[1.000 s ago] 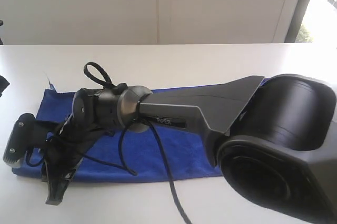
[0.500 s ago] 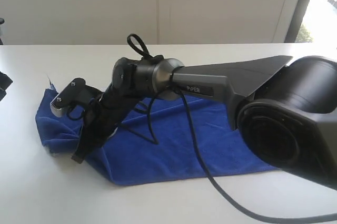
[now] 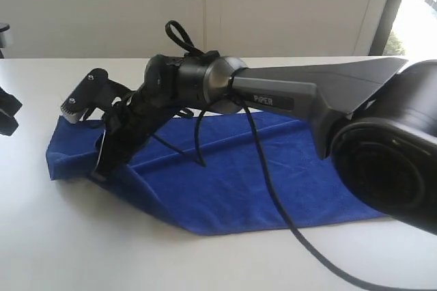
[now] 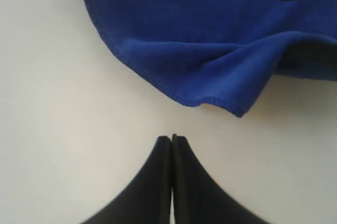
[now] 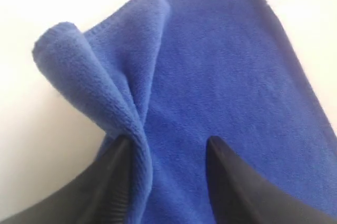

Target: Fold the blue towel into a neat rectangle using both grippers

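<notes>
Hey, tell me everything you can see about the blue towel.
The blue towel is a deep blue, fleecy cloth with a stitched hem, spread as a long band on the white table. A crease runs along it. One end is bunched into a raised fold, where the right gripper stands with jaws apart, one finger against the fold. The shut left gripper is clear of it.

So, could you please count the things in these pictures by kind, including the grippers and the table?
Blue towel: 1
Grippers: 2 (left gripper, right gripper)
White table: 1
Total: 4
</notes>
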Tool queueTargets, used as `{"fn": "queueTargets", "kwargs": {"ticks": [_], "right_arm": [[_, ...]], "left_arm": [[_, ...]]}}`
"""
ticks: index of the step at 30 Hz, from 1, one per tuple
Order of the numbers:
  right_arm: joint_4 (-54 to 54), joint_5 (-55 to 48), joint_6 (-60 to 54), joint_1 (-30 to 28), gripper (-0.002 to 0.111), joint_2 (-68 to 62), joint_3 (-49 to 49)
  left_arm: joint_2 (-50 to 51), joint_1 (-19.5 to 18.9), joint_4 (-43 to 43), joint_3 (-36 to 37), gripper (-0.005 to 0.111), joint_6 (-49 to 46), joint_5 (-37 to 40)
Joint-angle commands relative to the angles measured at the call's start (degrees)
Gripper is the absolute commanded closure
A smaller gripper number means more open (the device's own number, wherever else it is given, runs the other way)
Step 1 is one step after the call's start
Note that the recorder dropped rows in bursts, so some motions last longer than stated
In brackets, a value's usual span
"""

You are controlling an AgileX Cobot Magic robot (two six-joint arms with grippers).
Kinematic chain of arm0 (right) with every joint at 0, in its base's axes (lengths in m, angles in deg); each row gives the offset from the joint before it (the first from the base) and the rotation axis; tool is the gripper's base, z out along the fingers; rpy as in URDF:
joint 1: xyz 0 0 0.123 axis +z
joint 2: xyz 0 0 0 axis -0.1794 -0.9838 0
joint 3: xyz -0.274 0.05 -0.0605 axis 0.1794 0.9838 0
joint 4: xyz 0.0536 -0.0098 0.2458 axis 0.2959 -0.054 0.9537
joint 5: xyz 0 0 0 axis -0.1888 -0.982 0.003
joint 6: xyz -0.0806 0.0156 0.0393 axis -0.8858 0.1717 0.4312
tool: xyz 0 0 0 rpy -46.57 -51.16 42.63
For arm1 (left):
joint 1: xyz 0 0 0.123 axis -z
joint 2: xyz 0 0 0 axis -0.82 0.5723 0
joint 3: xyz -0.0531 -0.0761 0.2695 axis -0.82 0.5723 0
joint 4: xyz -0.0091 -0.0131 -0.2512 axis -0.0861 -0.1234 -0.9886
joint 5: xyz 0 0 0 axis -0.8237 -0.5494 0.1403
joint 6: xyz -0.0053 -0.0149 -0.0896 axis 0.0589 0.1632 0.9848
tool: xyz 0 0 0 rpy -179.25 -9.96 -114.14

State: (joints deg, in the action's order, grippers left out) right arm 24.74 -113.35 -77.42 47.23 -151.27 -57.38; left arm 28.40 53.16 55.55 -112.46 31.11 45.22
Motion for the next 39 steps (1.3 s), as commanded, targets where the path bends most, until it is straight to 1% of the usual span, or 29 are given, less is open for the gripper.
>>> {"fn": "queueTargets", "kwargs": {"ticks": [1, 5, 6, 9, 11, 13, 15, 17, 18, 19, 20, 21, 22, 23, 24, 26, 28, 32, 35, 39], "right_arm": [[-3.3, 0.6, 3.0, -2.6, 0.065, -0.1, 0.0], [-3.2, -0.7, 3.9, -5.0, 0.065, -0.8, 0.2], [-3.2, -1.0, 3.9, -5.5, 0.065, -0.9, 0.2], [-3.1, -1.3, 3.9, -6.0, 0.065, -1.1, 0.2], [-3.1, -1.5, 3.9, -6.0, 0.065, -1.5, 0.2], [-3.0, -1.7, 3.9, -6.0, 0.065, -1.5, 0.2], [-3.0, -1.8, 3.9, -6.0, 0.065, -1.5, 0.2], [-3.0, -2.0, 4.0, -6.0, 0.065, -1.5, 0.2], [-3.0, -2.5, 4.0, -6.0, 0.065, -1.5, 0.2], [-3.1, -3.1, 4.0, -6.0, 0.065, -1.4, 0.2], [-3.4, -4.8, 4.0, -6.1, 0.065, -0.7, 0.2], [-3.5, -5.9, 4.0, -6.2, 0.065, -0.1, 0.2], [-3.5, -7.2, 4.0, -6.7, 0.065, 0.6, 0.2], [-3.6, -8.2, 4.5, -6.8, 0.065, 1.3, 0.2], [-4.2, -9.5, 6.2, -7.6, 0.065, 2.1, 0.2], [-7.0, -13.2, 10.1, -9.7, 0.065, 4.3, 0.2], [-8.2, -20.4, 10.5, -13.6, 0.066, 5.8, 0.2], [-8.2, -26.7, 11.6, -19.0, 0.066, 5.9, 0.4], [-8.2, -27.3, 11.6, -20.2, 0.066, 5.9, 0.4], [-8.1, -27.3, 11.6, -20.4, 0.066, 5.7, 0.4]], "left_arm": [[-2.6, -0.3, -6.0, 3.6, 0.107, -1.1, 1.7], [-6.1, -0.3, -11.7, 9.0, 0.107, -2.7, 1.7], [-7.1, -0.3, -14.8, 10.9, 0.107, -3.8, 1.5], [-9.2, -0.3, -28.2, 17.5, 0.107, -10.6, -0.1], [-9.2, -0.3, -36.1, 21.7, 0.107, -15.5, -4.6], [-8.8, -0.3, -44.1, 26.0, 0.107, -20.7, -11.0], [-7.8, -0.3, -51.3, 28.6, 0.105, -25.3, -14.7], [-6.5, -0.3, -60.1, 30.3, 0.098, -31.6, -15.2], [-4.9, -0.3, -66.3, 30.7, 0.087, -38.8, -13.6], [-3.8, -0.3, -68.9, 30.7, 0.079, -41.7, -13.1], [-1.5, -0.2, -75.2, 30.7, 0.065, -46.2, -14.2], [-0.6, -0.2, -77.9, 30.7, 0.06, -48.2, -14.7], [0.6, -0.2, -80.9, 30.6, 0.058, -50.4, -15.0], [2.0, -0.2, -83.8, 30.5, 0.058, -52.5, -15.0], [3.4, -0.1, -85.6, 30.0, 0.059, -54.2, -14.9], [7.7, 0.2, -86.7, 27.5, 0.059, -55.1, -14.7], [13.3, 0.7, -86.7, 22.8, 0.059, -55.1, -12.5], [19.8, 2.0, -85.8, 17.4, 0.059, -55.1, -12.0], [21.9, 2.6, -84.3, 15.6, 0.059, -55.0, -12.0], [23.7, 2.6, -83.0, 14.3, 0.059, -54.7, -12.5]]}}
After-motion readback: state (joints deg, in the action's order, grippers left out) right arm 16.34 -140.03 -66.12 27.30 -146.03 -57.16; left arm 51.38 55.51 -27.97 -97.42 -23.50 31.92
